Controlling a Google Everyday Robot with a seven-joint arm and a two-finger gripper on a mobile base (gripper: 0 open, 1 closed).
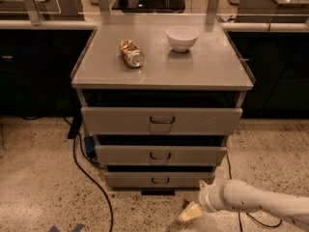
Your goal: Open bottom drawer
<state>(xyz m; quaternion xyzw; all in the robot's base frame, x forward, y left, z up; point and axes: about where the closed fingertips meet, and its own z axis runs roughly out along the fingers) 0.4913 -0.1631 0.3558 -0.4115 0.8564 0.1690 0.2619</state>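
Your gripper sits low over the speckled floor, at the end of the white arm that comes in from the lower right. It is below the bottom drawer and a little to the right of its centre, clear of the front and not touching it. Its pale yellowish tip points down and to the left. You cannot tell how far it is open, and nothing can be seen in its hold.

The bottom drawer is the lowest and narrowest of the three grey fronts on the cabinet, just above the floor. Its small dark handle is at the centre of the front, up and to the left of the gripper. A dark strip separates this front from the middle drawer above it, and another lies between that and the top drawer.

On the cabinet top a crushed can lies on its side left of centre, with its open end towards you. Its print cannot be read. A white bowl stands upright to the right of the can, well apart from it. A black cable runs across the floor on the cabinet's left.
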